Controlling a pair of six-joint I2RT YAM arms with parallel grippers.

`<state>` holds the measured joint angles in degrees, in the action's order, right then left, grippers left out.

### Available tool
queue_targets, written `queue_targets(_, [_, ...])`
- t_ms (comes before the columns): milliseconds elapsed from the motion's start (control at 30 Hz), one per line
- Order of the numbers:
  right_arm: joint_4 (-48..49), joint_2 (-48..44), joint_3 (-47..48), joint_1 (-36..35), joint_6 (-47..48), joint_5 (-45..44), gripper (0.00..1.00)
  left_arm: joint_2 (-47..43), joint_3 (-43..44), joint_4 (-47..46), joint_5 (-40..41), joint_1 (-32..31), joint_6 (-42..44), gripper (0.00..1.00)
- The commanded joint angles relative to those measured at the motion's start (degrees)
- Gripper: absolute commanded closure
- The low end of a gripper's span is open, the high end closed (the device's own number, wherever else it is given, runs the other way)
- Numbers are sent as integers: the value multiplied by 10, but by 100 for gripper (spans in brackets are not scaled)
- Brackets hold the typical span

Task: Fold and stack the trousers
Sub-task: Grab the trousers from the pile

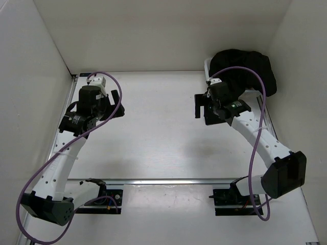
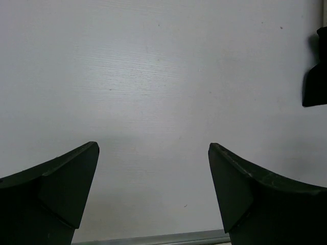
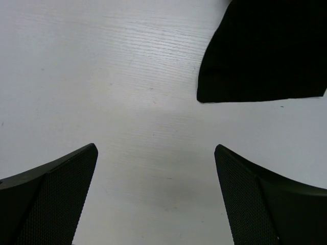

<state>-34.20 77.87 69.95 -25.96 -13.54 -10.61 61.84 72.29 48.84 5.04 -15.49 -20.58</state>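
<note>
White table [image 1: 163, 143]; black trousers [image 1: 245, 64] heaped far-right; left end effector [image 2: 153, 145], right end effector [image 3: 156, 147] spread wide, empty.

The top camera sits high above and behind the two arms. It looks down and forward from far off and takes in the whole flat white table top [image 1: 163, 138]. The white-and-black left arm [image 1: 64, 163] is on the left and the white-and-black right arm [image 1: 258, 140] is on the right, with their bases at the bottom edge. The left wrist camera rides on the left arm and looks down, from well above the table, past the two curved black fingers [image 2: 56, 189] of the left gripper [image 2: 153, 189]. The right wrist camera does the same past the black fingers [image 3: 56, 194] of the right gripper [image 3: 156, 194]. All three views share the white table top. The top view shows both grippers too.
</note>
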Motion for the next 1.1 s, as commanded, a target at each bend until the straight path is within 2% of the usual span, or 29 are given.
queue_targets(0, [11, -9, 13, 6, -16, -37, 0, 0, -2, -13, -6, 0, 5, 0])
queue_targets(200, [-17, 4, 57, 23, -27, -158, 0, 0, -14, -13, -6, 0, 5, 0])
queue_targets(267, [-17, 11, 80, 48, -27, -158, 0, 0, -19, -13, -6, 0, 5, 0])
queue_targets(300, [-31, 19, 92, 86, -40, -158, 0, 6, -19, -13, -6, 0, 5, 0])
queue_targets(367, [-39, 43, 137, 135, -53, -108, 0, 6, -25, -13, -11, 0, 0, 0])
queue_targets(400, [-39, 55, 155, 187, -60, -79, 0, 11, -31, -13, -16, 0, 0, 0])
queue_targets(500, [-72, 137, 263, 258, -80, 16, 0, 17, -36, -23, -23, -6, -5, 0])
queue_targets(533, [-102, 189, 299, 268, -88, 37, 0, 17, -36, -23, -23, -6, -5, 0])
queue_targets(567, [-113, 215, 364, 274, -93, 38, 0, 24, -36, -23, -23, -6, -5, 0])
queue_targets(767, [-157, 406, 570, 304, -105, 10, 0, 50, -21, -23, -3, -11, -5, 0])
queue_targets(800, [-157, 430, 636, 315, -105, 3, 0, 56, -21, -23, 3, -11, -5, 0])
queue_targets(867, [-163, 499, 693, 330, -105, 12, 0, 63, -21, -23, 3, -11, -5, 0])
queue_targets(900, [-158, 521, 752, 330, -105, 12, 0, 74, -21, -23, 8, -11, -5, 0])
queue_targets(1000, [-141, 605, 811, 330, -98, -27, 2, 97, -10, -23, 14, -11, -5, 0])
queue_targets(1067, [-114, 611, 805, 340, -98, -27, 10, 114, -5, -23, 14, -11, -5, 0])
